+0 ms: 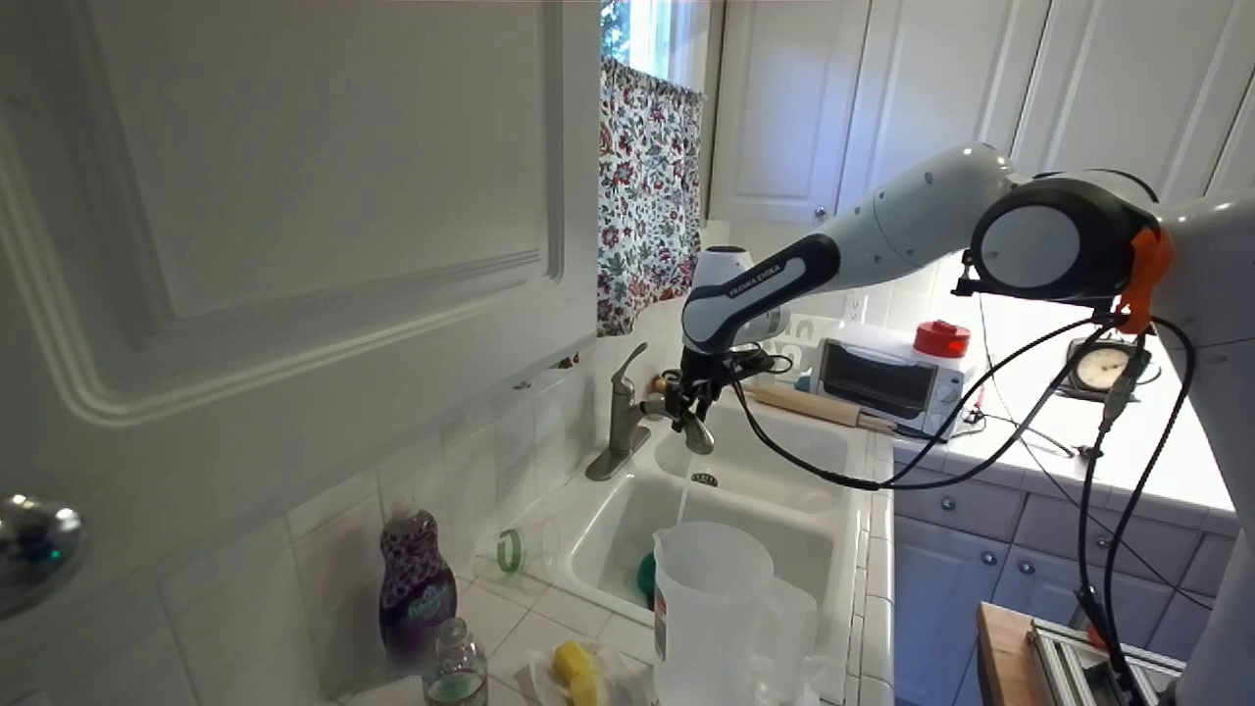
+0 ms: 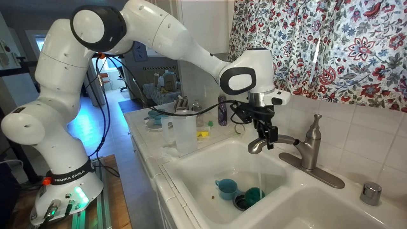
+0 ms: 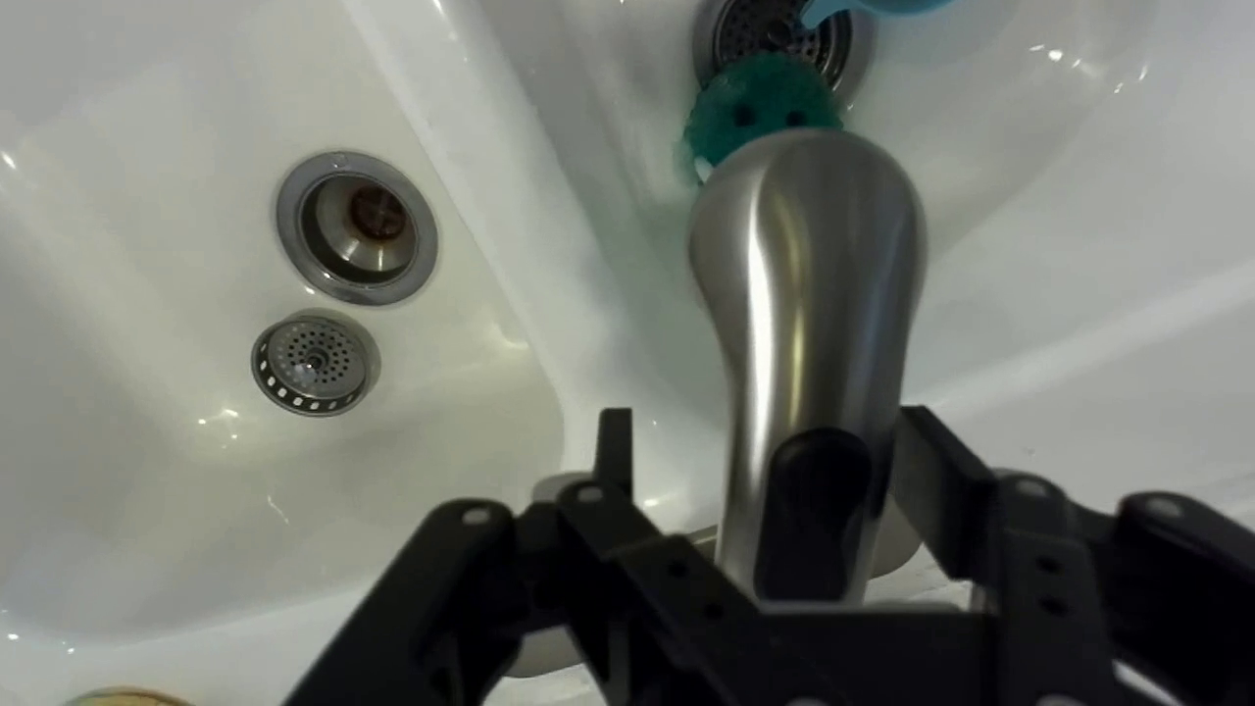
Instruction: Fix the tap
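Clearly, the brushed-silver tap (image 2: 309, 151) runs thinly, the gripper (image 3: 770, 449) spread around its spout (image 3: 809, 255).

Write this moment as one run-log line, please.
black two-finger gripper: open, astride spout of silver metal tap | water: running into white sink basin | round green scrubber: inside basin

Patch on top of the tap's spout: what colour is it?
The spout patch is black, clearest in the wrist view.
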Action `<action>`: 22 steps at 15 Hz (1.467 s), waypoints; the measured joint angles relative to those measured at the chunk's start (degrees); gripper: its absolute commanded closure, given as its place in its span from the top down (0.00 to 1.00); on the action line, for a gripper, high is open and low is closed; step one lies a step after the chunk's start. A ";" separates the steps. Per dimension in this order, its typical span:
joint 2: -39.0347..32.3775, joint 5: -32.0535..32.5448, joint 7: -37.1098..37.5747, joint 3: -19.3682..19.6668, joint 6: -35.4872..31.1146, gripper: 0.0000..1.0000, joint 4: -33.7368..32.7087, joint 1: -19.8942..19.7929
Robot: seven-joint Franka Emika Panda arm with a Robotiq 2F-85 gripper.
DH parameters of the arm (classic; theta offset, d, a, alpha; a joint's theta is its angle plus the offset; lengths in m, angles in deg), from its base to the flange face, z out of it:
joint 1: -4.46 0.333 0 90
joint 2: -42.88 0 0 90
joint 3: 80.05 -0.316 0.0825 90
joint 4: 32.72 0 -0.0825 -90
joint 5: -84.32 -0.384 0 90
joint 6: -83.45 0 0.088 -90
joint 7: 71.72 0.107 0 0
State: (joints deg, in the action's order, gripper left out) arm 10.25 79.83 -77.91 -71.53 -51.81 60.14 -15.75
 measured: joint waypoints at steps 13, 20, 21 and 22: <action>0.02 0.01 -0.28 -0.13 4.92 0.12 -2.71 -0.17; -2.12 -1.29 -0.42 -0.51 19.87 0.12 -12.24 -1.70; -2.88 -1.52 -0.42 -0.51 21.22 0.12 -13.66 -1.88; -3.68 -1.88 -0.41 -0.51 22.17 0.12 -14.93 -2.06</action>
State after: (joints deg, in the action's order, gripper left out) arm 6.56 77.96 -78.32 -72.05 -29.64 45.21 -17.81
